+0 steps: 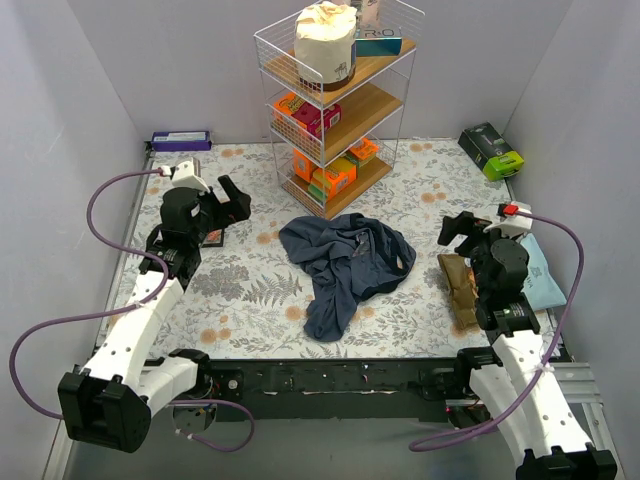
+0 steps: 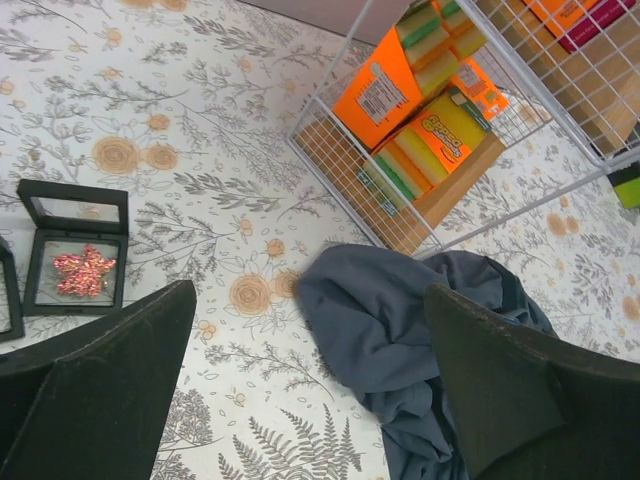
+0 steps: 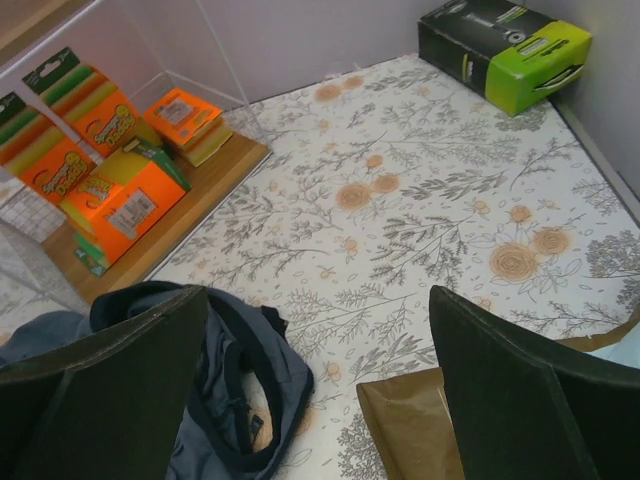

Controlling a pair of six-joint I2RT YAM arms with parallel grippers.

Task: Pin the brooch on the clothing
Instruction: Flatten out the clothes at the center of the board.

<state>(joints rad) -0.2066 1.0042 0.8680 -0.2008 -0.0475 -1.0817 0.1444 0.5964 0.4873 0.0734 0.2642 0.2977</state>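
The navy clothing lies crumpled in the middle of the table. It also shows in the left wrist view and the right wrist view, where its dark trim is visible. The brooch, a pink glittery star, lies in an open black box at the left, also in the top view. My left gripper is open and empty above the table, between the box and the clothing. My right gripper is open and empty, right of the clothing.
A white wire rack with orange sponge packs stands behind the clothing. A tan packet and a pale blue one lie by the right arm. A green-black box sits back right, a purple box back left.
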